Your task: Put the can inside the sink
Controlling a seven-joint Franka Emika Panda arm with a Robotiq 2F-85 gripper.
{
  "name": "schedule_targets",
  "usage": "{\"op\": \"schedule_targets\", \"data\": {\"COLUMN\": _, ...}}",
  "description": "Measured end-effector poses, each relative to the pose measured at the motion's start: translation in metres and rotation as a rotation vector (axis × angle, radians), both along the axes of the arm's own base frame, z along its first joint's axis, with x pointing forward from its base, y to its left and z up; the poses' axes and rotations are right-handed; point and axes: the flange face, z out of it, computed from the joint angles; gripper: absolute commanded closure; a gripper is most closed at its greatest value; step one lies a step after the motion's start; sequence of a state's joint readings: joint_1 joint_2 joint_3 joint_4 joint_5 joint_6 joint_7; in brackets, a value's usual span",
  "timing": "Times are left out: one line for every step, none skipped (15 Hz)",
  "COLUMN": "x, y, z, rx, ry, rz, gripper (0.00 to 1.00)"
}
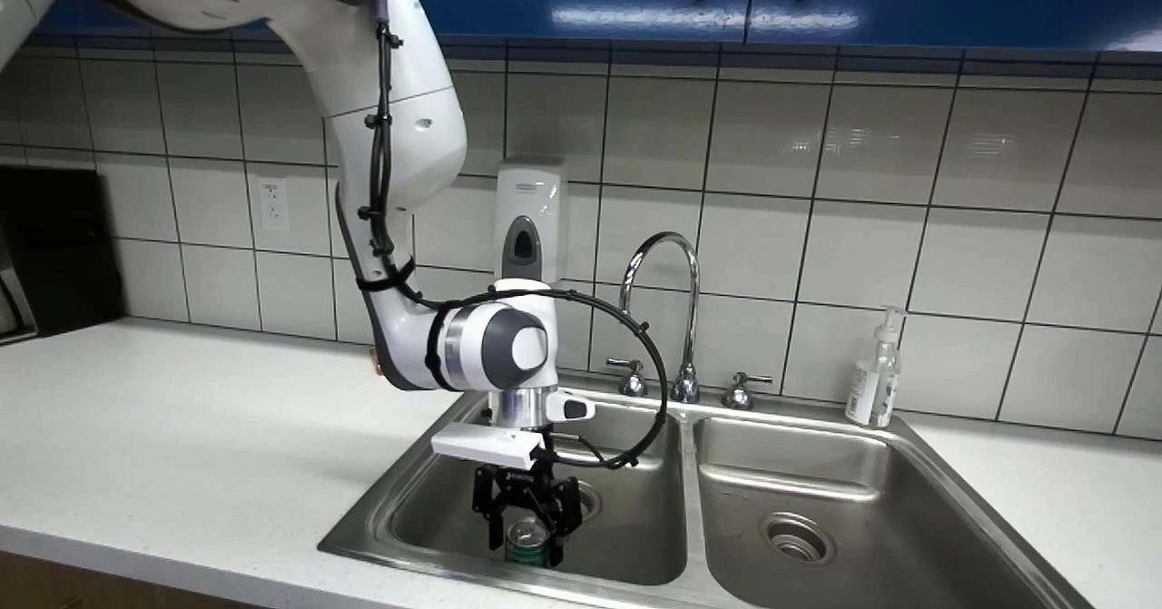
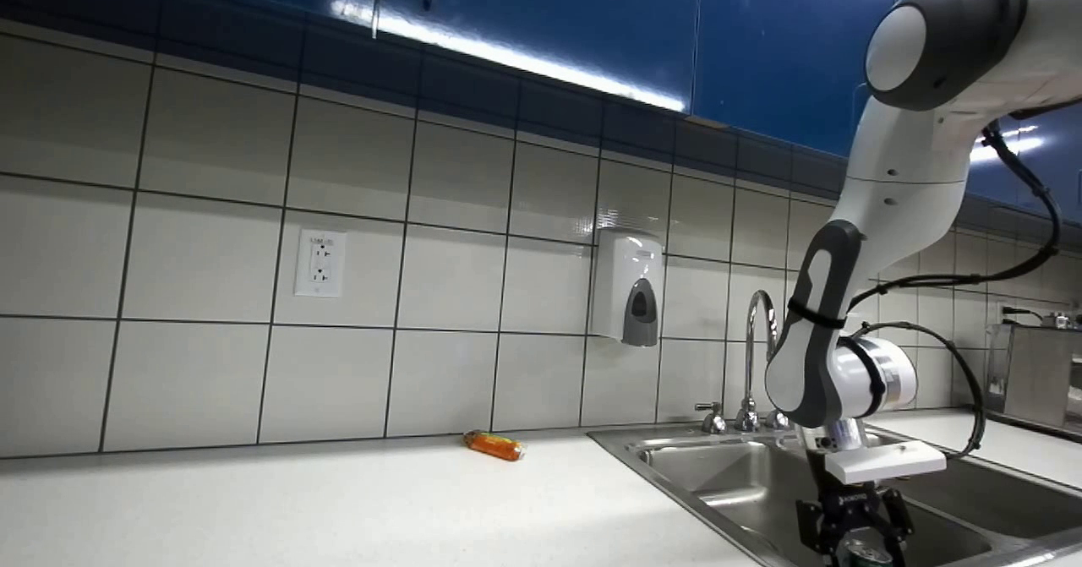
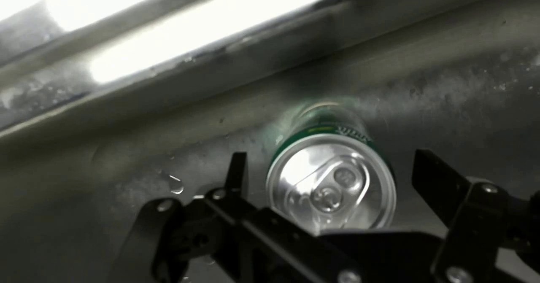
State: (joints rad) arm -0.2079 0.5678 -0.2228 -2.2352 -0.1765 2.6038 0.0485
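The green can (image 1: 526, 545) with a silvery top stands upright in the sink (image 1: 692, 509), in the basin nearer the arm, close to that basin's front wall. In an exterior view only the can's top (image 2: 867, 553) shows at the lower frame edge. In the wrist view the can (image 3: 331, 177) stands between the two black fingers, with a gap on each side. My gripper (image 1: 526, 550) points down around the can and is open, not pressing on it. The gripper also shows in the wrist view (image 3: 331, 171). The can's base is hidden.
A chrome gooseneck faucet (image 1: 692, 319) with two handles stands behind the sink. A clear pump bottle (image 1: 876, 368) is at the sink's back corner. A wall dispenser (image 2: 628, 288) hangs above. An orange item (image 2: 494, 445) lies on the white counter (image 2: 380, 499). Blue cabinets hang overhead.
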Motion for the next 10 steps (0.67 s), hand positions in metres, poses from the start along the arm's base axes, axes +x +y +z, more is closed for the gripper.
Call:
{"op": "schedule_targets", "data": {"x": 0.002, "y": 0.000, "z": 0.002, "rx": -0.002, "ry": -0.007, "rz": 0.002, "gripper": 0.00}}
{"op": "schedule_targets", "data": {"x": 0.005, "y": -0.001, "z": 0.004, "rx": -0.005, "ry": -0.015, "rz": 0.004, "gripper": 0.00}}
{"op": "schedule_targets", "data": {"x": 0.009, "y": 0.000, "z": 0.007, "rx": -0.007, "ry": -0.024, "rz": 0.006, "gripper": 0.00}}
{"op": "schedule_targets", "data": {"x": 0.012, "y": 0.000, "z": 0.011, "rx": -0.010, "ry": -0.034, "rz": 0.010, "gripper": 0.00}}
{"op": "schedule_targets", "data": {"x": 0.016, "y": 0.001, "z": 0.015, "rx": -0.012, "ry": -0.043, "rz": 0.015, "gripper": 0.00}}
{"op": "schedule_targets", "data": {"x": 0.020, "y": 0.003, "z": 0.021, "rx": -0.014, "ry": -0.054, "rz": 0.021, "gripper": 0.00}}
{"op": "schedule_targets", "data": {"x": 0.024, "y": 0.006, "z": 0.027, "rx": -0.017, "ry": -0.067, "rz": 0.027, "gripper": 0.00}}
{"op": "schedule_targets", "data": {"x": 0.028, "y": 0.008, "z": 0.033, "rx": -0.019, "ry": -0.079, "rz": 0.034, "gripper": 0.00}}
{"op": "schedule_targets", "data": {"x": 0.033, "y": 0.012, "z": 0.041, "rx": -0.021, "ry": -0.094, "rz": 0.042, "gripper": 0.00}}
{"op": "schedule_targets", "data": {"x": 0.037, "y": 0.015, "z": 0.049, "rx": -0.024, "ry": -0.109, "rz": 0.051, "gripper": 0.00}}
